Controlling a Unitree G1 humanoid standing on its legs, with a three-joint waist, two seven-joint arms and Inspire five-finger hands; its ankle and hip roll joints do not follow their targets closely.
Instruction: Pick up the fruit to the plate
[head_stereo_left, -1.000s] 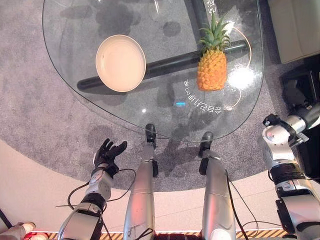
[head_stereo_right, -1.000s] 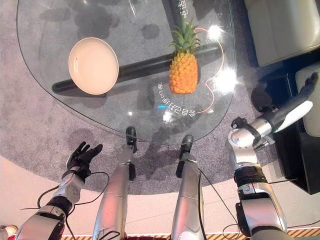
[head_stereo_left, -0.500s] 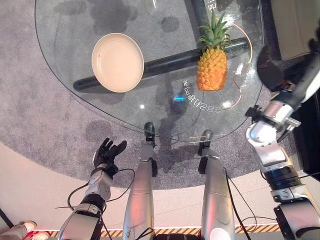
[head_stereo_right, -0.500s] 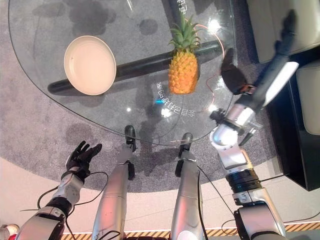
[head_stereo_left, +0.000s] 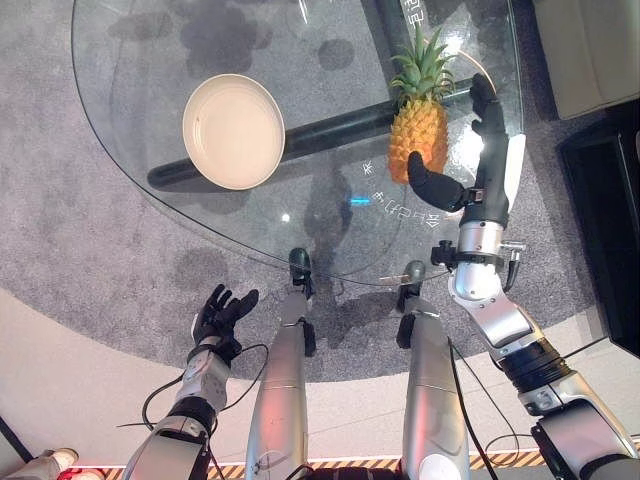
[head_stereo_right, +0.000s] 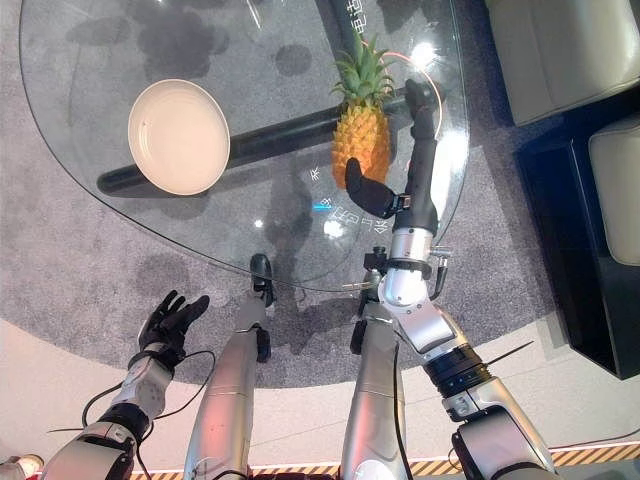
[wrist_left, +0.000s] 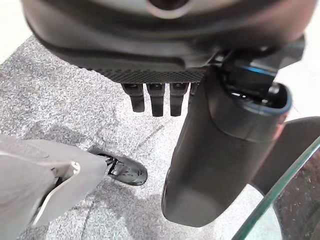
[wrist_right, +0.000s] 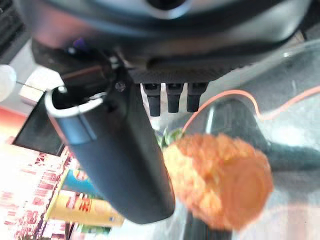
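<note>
Right hand, fingers spread wide, brackets one pineapple without gripping; one plate sits well apart on the glass table; left hand hangs with fingers relaxed.

The pineapple is a soft orange blur past the right hand, its crown mostly hidden behind the thumb; the glass table runs off the top edge; whether thumb and fruit touch is unclear.
</note>
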